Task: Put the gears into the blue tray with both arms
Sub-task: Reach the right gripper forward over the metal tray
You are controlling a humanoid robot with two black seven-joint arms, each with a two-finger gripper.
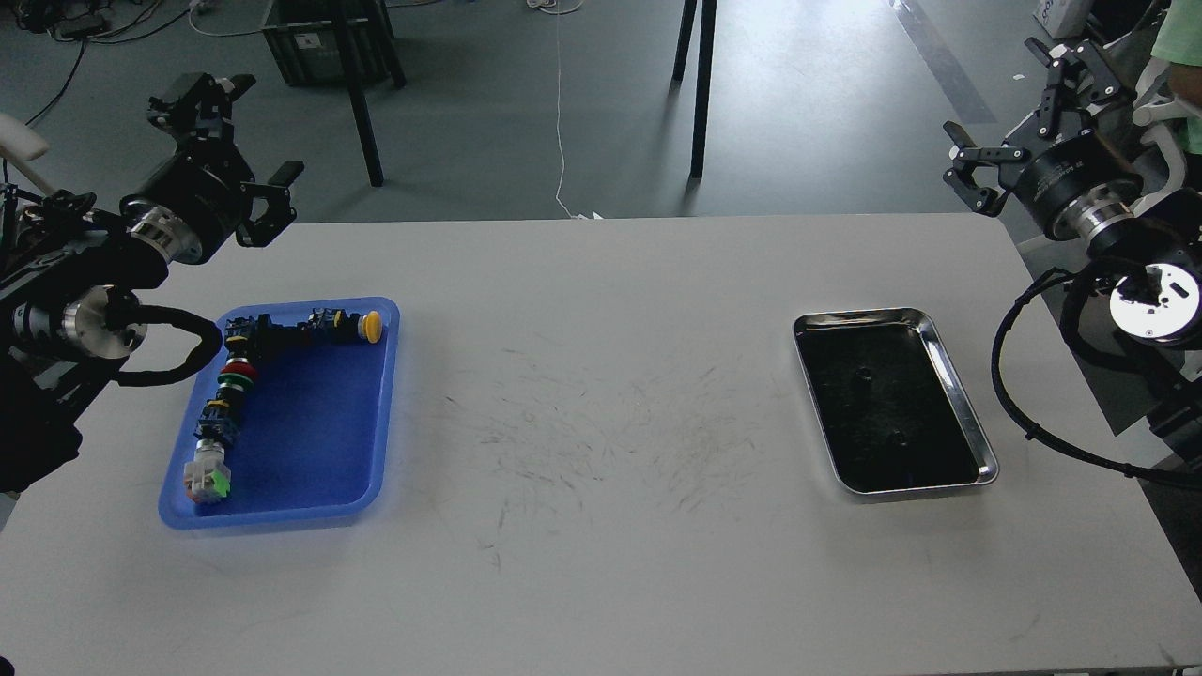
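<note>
I count one blue tray and one steel tray on one white table. In the blue tray I see several push-button switches, among them one yellow-capped, one red, one green, and one pale with bright green. In the steel tray's dark bed I make out two faint marks, but no gears. Two grippers are in view: left gripper, right gripper.
</note>
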